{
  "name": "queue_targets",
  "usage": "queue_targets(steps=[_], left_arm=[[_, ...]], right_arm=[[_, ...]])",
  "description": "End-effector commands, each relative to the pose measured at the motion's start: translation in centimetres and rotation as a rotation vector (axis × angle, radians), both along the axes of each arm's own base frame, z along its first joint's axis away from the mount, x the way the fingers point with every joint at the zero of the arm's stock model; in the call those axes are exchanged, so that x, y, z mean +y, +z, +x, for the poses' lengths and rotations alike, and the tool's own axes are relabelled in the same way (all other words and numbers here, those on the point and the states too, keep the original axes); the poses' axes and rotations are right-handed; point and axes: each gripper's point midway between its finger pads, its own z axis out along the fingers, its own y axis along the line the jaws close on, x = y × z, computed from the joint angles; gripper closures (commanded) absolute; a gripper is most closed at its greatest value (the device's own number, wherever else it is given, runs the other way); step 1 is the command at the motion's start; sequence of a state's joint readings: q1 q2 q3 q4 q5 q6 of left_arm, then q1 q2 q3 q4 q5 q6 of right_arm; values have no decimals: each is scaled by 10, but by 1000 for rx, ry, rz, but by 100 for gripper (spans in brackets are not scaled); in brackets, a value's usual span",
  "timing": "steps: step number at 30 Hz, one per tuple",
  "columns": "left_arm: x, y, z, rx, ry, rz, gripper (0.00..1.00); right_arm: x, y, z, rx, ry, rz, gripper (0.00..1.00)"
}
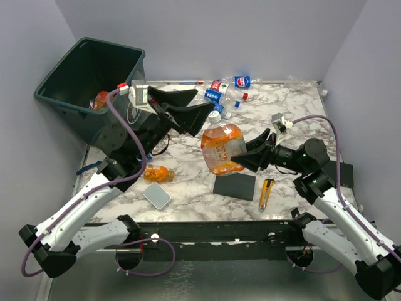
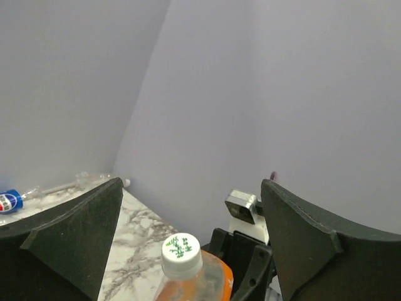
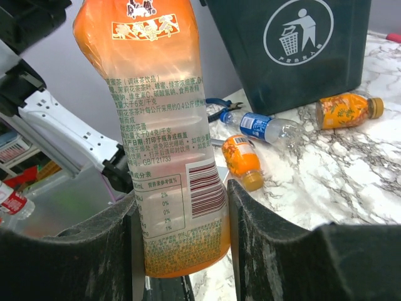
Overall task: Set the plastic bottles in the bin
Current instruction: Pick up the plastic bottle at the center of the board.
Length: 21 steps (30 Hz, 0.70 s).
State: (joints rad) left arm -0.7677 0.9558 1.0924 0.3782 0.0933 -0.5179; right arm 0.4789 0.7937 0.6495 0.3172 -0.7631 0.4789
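Note:
A large orange-tinted jug (image 1: 220, 149) with a white cap (image 2: 182, 248) hangs above the marble table. My right gripper (image 1: 249, 154) is shut on its lower body (image 3: 166, 138), one finger (image 3: 276, 244) pressed to each side. My left gripper (image 1: 204, 101) stands open just past the jug's cap, its fingers (image 2: 313, 238) wide apart and touching nothing. The dark bin (image 1: 75, 75) stands at the far left with an orange bottle (image 1: 100, 100) inside. A small orange bottle (image 1: 158, 173) lies near the left arm. Several crushed clear bottles (image 1: 225, 91) lie at the back.
A black flat pad (image 1: 234, 187) and a yellow utility knife (image 1: 266, 193) lie under and beside the right gripper. A grey square card (image 1: 156, 195) sits near the front edge. In the right wrist view a blue-labelled bottle (image 3: 263, 125) lies beside the bin's symbol side (image 3: 294, 37).

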Motion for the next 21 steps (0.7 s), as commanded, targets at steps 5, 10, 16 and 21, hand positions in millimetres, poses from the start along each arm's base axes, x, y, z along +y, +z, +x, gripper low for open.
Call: queue_targets(steps=[5,10,16,21], left_arm=[[-43,-64,32,226,-54,202,20],[-55,-76,30,250,-111,230,35],[-59,-84,27,259,-138,246,61],[-62,-89,24,253,-164,259,97]], right_arm=[[-2,-9,11,-9,-56,-33,88],[-1,-10,12,-7,-54,-39,89],[-1,-11,13,-3,-62,-43,90],[-1,-11,16,12,-66,-42,88]])
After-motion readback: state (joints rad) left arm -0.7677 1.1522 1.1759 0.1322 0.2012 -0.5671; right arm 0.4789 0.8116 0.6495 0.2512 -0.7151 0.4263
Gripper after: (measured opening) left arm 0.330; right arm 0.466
